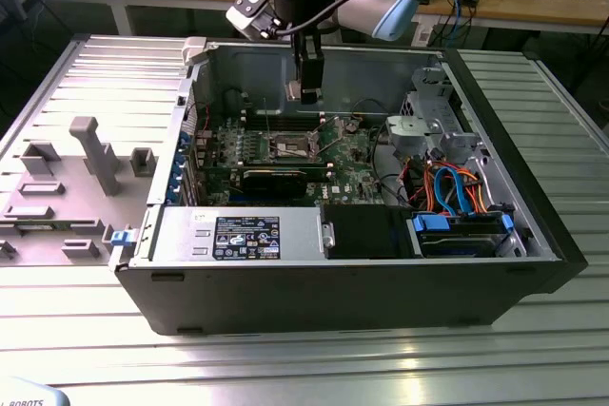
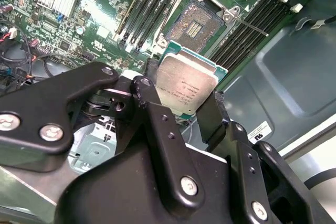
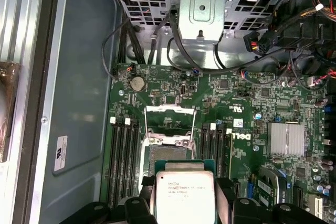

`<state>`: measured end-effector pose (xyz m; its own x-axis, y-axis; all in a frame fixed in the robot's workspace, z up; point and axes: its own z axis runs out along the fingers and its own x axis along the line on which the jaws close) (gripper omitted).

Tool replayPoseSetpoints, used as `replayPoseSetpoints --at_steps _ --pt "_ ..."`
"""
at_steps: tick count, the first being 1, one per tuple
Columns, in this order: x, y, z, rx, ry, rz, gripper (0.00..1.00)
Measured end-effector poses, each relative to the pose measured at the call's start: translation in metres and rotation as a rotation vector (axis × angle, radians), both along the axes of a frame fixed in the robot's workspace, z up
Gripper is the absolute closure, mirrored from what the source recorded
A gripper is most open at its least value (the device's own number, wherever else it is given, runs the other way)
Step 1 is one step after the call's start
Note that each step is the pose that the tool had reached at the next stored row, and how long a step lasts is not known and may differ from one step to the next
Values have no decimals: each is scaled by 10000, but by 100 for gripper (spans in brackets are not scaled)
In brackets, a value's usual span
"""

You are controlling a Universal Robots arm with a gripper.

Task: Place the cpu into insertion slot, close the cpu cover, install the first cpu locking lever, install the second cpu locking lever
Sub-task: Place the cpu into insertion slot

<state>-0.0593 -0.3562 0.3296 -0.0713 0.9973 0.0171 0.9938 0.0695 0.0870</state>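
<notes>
Claw [image 2: 181, 103] clamped on cpu [image 2: 186, 85] by its edges, hanging apart above bare insertion slot [image 2: 198, 22]; cpu cover [image 3: 170, 108] just beyond, apparently swung open.

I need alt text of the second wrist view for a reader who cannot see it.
The gripper holds the cpu by two opposite edges, over the green motherboard. Behind it, the insertion slot is empty, between rows of black memory slots.
</notes>
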Motion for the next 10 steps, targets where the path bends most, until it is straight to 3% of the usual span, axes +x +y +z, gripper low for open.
replayPoseSetpoints --at_steps 10 --pt "0 0 0 0 0 -6 46"
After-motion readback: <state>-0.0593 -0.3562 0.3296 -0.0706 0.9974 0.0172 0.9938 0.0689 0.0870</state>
